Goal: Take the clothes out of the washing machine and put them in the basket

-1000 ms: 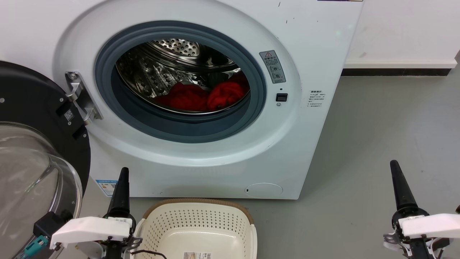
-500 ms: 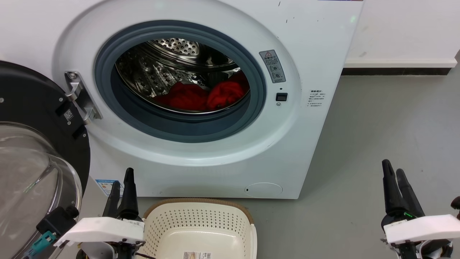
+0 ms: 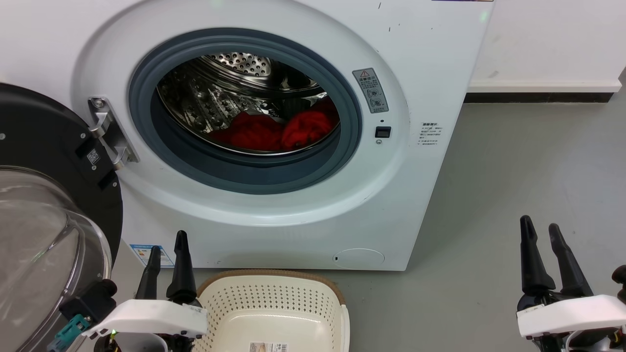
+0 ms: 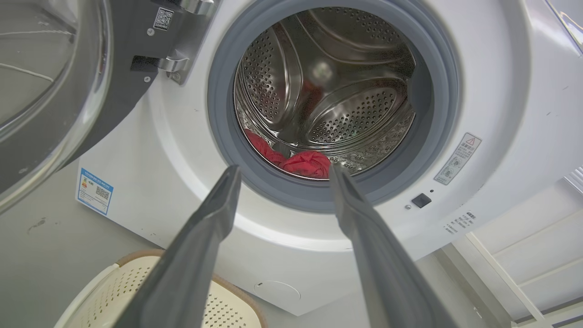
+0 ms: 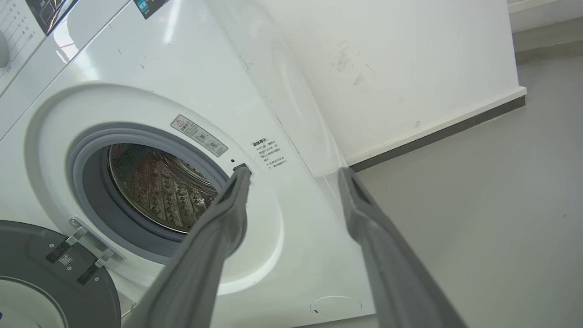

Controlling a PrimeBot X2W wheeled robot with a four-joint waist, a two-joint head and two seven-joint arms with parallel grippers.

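The clothes [image 3: 274, 131] (two crumpled mounds of bright red fabric) lie low in the washing machine [image 3: 274, 210]'s shiny drum [image 3: 220, 98], while the left gripper [image 3: 168, 241] and right gripper [image 3: 539, 222] both hold their fingers apart.

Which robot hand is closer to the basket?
The left hand: it sits right beside the basket. The right hand is far off to the side, over the grey floor.

Red clothes [image 3: 255, 132]; cream basket [image 3: 274, 296] (perforated, brown-rimmed).

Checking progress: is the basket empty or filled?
Empty where visible: the cream perforated plastic basket holds nothing; bright red fabric clothes lie in the steel drum.
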